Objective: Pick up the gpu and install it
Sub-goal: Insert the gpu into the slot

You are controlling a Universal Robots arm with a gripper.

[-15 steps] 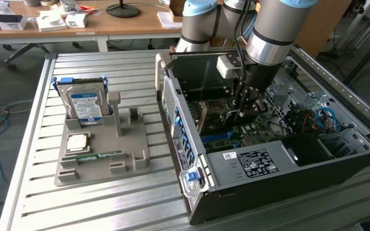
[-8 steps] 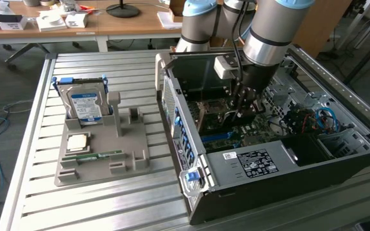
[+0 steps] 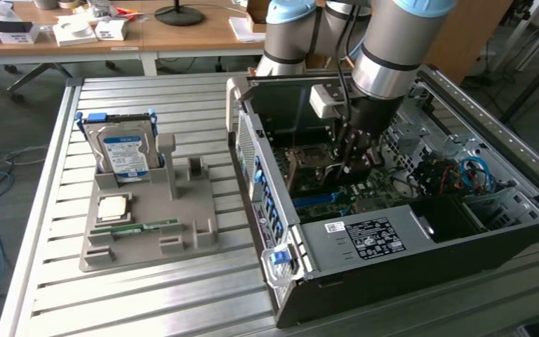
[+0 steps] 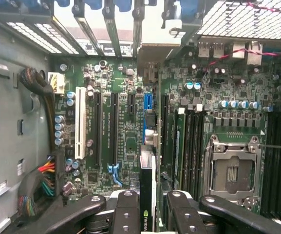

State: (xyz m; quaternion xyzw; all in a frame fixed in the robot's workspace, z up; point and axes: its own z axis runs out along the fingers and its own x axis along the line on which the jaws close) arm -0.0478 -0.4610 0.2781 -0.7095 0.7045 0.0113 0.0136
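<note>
We see the end effector (image 3: 352,151) down inside a black metal case (image 3: 363,239). The case lies open on a silver worktop (image 3: 157,302) made of long ridged slats. The black fingers (image 4: 127,212) are partly closed and pinch the gpu (image 4: 147,190). It is a thin flat card seen from its edge, dark with a small green logo. The gpu hangs over the green board (image 4: 125,141), lined up with a long blue slot (image 4: 149,105). The wrist view shows small things that the exterior view hides: a long white slot (image 4: 80,124), a shiny square socket (image 4: 233,170) and a bunch of coloured wires (image 4: 45,178). The exterior view shows what sits outside the case. A grey tray (image 3: 148,249) is on the exterior view's left, and a silver drive (image 3: 124,154) with a blue label stands up in it. A small green stick (image 3: 134,228) lies flat there too.
</note>
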